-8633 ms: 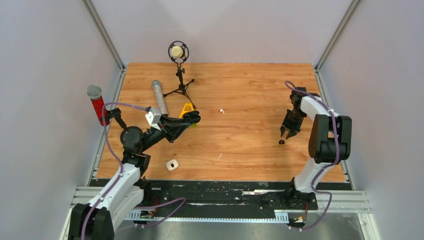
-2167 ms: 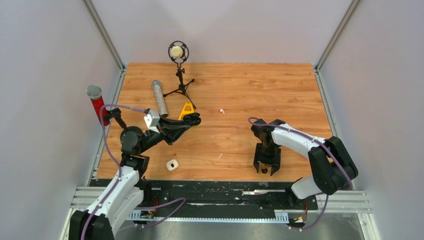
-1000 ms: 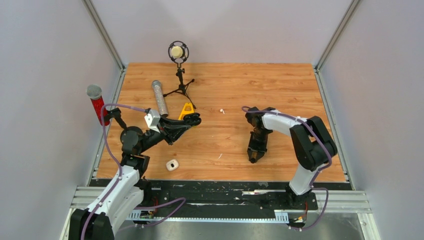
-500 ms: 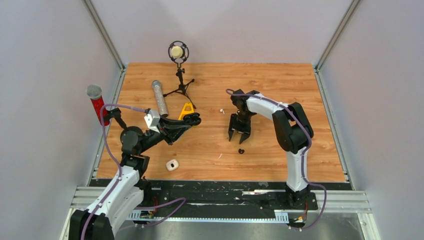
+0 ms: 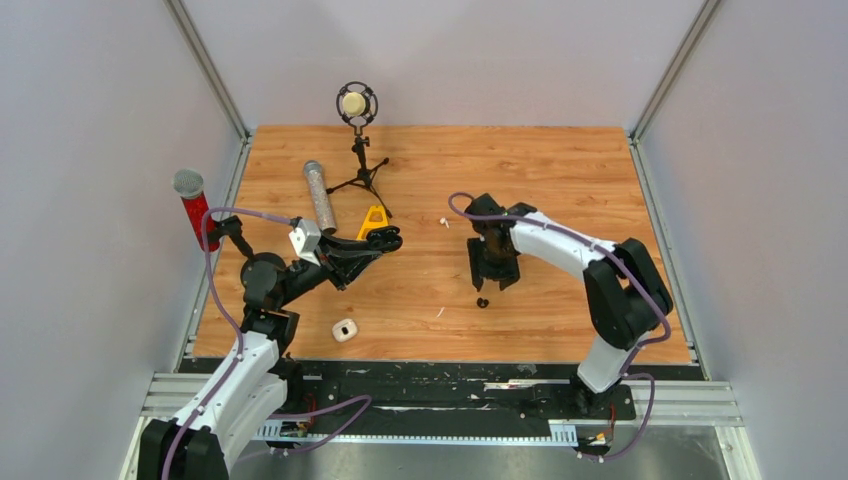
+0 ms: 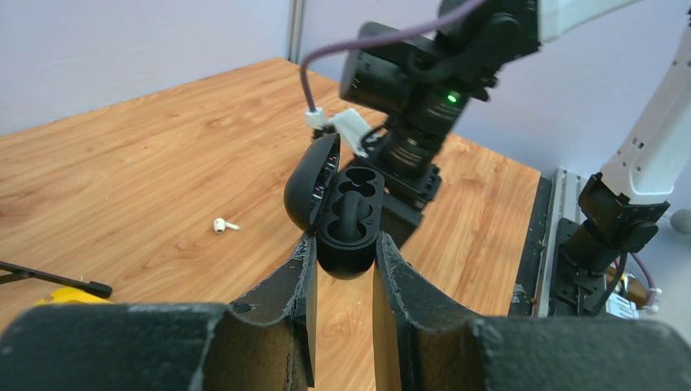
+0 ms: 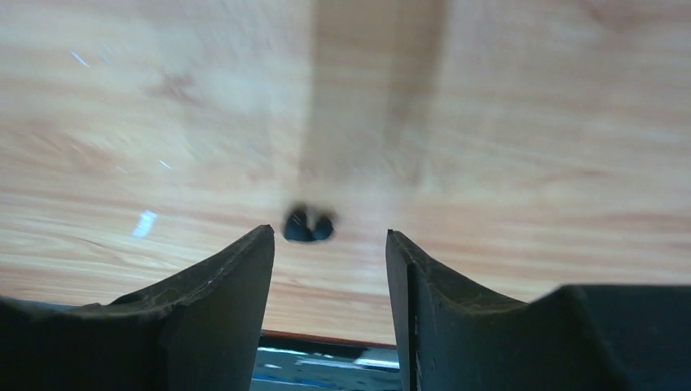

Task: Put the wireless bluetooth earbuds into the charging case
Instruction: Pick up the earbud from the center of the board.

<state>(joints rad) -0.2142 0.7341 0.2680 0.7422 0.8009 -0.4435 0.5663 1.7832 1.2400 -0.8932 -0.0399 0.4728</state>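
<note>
As both arms reach over the table (image 5: 560, 170), overall state: one arm loaded, one arm empty.
left gripper (image 6: 344, 248): fingers closed part-way onto the lower half of the black hinged charging case (image 6: 346, 216), one pad on each side; the case is held clear of the wood.
charging case: black, hinged, lid swung open; two dark wells exposed in the base.
right gripper (image 5: 494, 282): fingers spread apart, pointing down, nothing between them; it hovers above the middle of the table.
wireless bluetooth earbuds: a small black pair that lies on the wood and shows, blurred, in the gap between the right fingers in the wrist view; from above it sits just to the near side of the right gripper, apart from it.
white specks: two on the wood; far earbud (image 5: 443, 222) lies between the two grippers, near speck is a thin flat strip.
white item (image 5: 345, 329): rounded-square, flat on the table close to its near edge, beside the left arm, well apart from both grippers.
other items: silver microphone (image 5: 319, 192) lying flat; red microphone (image 5: 193, 205) at the left edge; tripod microphone (image 5: 356, 105) at the far side.
</note>
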